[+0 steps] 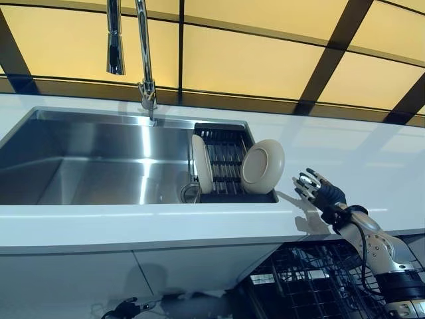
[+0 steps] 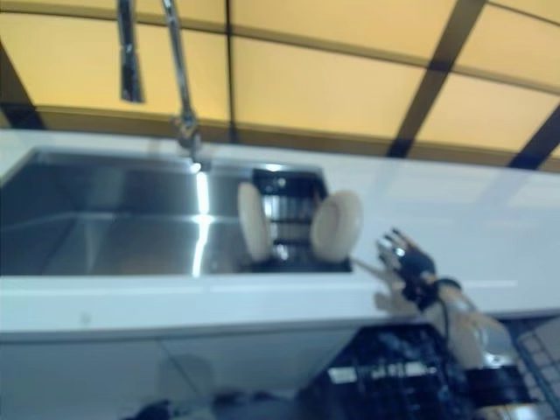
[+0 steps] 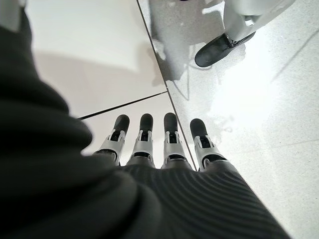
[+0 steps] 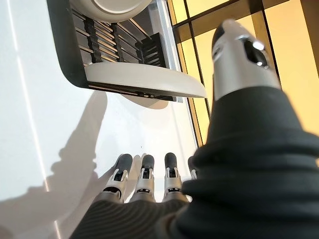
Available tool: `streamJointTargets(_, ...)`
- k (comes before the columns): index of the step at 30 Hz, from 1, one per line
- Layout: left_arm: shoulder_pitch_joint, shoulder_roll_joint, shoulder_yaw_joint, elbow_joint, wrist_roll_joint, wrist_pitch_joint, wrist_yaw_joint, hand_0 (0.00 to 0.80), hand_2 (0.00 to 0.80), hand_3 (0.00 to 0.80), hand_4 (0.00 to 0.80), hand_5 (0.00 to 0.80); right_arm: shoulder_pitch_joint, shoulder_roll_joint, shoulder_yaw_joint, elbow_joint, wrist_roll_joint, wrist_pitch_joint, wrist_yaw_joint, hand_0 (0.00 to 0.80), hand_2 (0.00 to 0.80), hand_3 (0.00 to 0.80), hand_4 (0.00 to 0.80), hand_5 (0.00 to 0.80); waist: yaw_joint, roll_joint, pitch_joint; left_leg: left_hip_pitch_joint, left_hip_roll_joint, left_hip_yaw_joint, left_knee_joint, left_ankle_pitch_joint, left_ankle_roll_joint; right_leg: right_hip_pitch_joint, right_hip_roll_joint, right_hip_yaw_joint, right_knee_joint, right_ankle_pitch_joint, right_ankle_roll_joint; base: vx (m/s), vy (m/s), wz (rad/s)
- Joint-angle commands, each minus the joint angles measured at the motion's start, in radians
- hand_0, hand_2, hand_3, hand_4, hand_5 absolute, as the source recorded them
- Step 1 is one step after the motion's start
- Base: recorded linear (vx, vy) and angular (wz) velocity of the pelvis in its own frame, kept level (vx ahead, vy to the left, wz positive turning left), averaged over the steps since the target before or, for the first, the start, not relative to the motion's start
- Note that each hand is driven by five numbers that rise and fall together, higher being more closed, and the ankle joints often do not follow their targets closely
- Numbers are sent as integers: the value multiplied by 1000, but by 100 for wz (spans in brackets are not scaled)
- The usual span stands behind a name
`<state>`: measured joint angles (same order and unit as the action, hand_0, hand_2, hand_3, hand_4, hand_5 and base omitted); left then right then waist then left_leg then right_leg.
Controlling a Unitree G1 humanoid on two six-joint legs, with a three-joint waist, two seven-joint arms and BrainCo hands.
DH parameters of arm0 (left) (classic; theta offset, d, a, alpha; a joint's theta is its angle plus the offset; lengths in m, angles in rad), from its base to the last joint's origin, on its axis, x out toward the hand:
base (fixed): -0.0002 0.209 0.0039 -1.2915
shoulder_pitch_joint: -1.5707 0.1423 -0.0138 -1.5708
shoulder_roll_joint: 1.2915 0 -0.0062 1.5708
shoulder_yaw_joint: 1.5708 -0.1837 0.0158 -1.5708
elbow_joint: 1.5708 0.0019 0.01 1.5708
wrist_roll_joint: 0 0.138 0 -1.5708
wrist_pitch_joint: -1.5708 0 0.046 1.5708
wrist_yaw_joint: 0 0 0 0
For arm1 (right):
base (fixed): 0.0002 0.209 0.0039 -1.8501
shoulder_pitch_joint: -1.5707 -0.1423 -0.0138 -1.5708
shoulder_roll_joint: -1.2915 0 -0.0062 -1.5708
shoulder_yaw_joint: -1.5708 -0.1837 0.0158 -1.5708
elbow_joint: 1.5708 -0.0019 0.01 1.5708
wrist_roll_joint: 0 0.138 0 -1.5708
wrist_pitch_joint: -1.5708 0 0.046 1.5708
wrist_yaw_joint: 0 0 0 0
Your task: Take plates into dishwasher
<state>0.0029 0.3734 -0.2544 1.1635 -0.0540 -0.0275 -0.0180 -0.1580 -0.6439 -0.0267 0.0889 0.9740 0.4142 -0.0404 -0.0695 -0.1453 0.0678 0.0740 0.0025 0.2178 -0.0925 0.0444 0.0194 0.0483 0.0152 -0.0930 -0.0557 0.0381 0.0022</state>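
Over the worktop: my right hand, fingers spread, empty.
Nearest plate: at my ten o'clock, racked upright.
Advice: I'd pinch its rim.
Left hand: fingers straight, idle.

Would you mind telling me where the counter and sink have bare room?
The white counter right of the dish rack is bare, bar the open right robot hand. The sink basin left of the rack is also bare. The rack is crowded by two plates.
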Motion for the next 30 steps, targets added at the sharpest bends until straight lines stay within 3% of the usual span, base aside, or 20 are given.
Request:
streamJointTargets(1, -39, 5, -6, 36, 14, -14, 9, 0, 0, 0, 0, 0, -51, -39, -27, -5, 12, -26, 2, 0, 0, 0, 0, 0, 3, 43, 8, 18, -27, -8, 5, -131, 84, -28, -16, -28, 103, -44, 69, 0, 0, 0)
streamJointTargets(9, -47, 6, -17, 31, 16, -4, 7, 0, 0, 0, 0, 0, -84, -23, 4, -18, 2, -12, -48, 0, 0, 0, 0, 0, 7, 42, 16, 16, -28, -12, 5, -133, 90, -41, -19, -27, 120, -36, 78, -7, 22, -3)
streamJointTargets(30, -77, -3, -76, 25, 49, 19, -9, 0, 0, 0, 0, 0, -194, 37, 75, -43, -36, -58, -236, 0, 0, 0, 0, 0, 9, 51, 43, 24, -34, -9, 5, -138, 111, -68, -30, -3, 156, -20, 96, 0, 38, -3)
